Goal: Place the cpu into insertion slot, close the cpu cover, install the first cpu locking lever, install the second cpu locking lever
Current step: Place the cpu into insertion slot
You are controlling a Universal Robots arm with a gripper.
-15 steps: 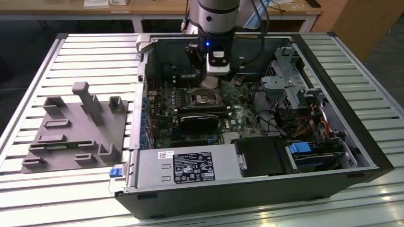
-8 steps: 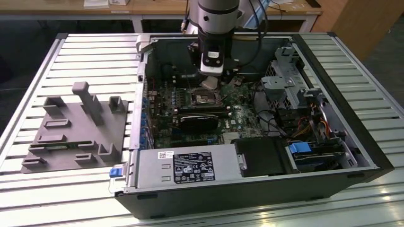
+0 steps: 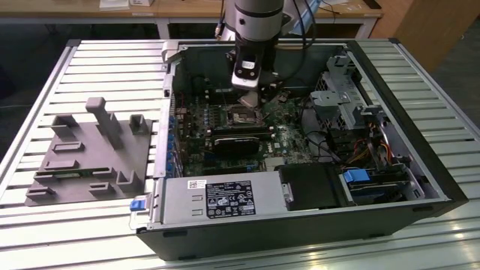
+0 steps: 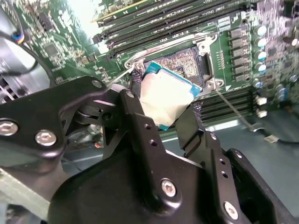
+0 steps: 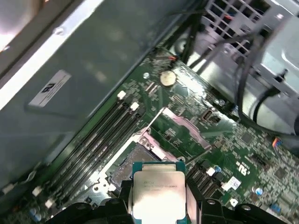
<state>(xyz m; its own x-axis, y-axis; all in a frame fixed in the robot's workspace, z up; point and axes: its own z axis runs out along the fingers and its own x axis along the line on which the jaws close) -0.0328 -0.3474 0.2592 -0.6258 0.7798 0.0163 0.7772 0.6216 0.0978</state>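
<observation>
On the exterior view's left, a grey fixture (image 3: pixel 90 152) lies on the slatted tabletop (image 3: pixel 45 73). Beside it is the open computer case (image 3: pixel 300 236), where my gripper (image 3: pixel 251 102) hangs over the motherboard (image 3: pixel 293 138). My fingers (image 4: pixel 140 121) are clenched on the cpu (image 4: pixel 166 100), gripping its opposite edges. The chip sits tilted, just above the uncovered insertion slot (image 4: pixel 184 60), not seated in it.
</observation>
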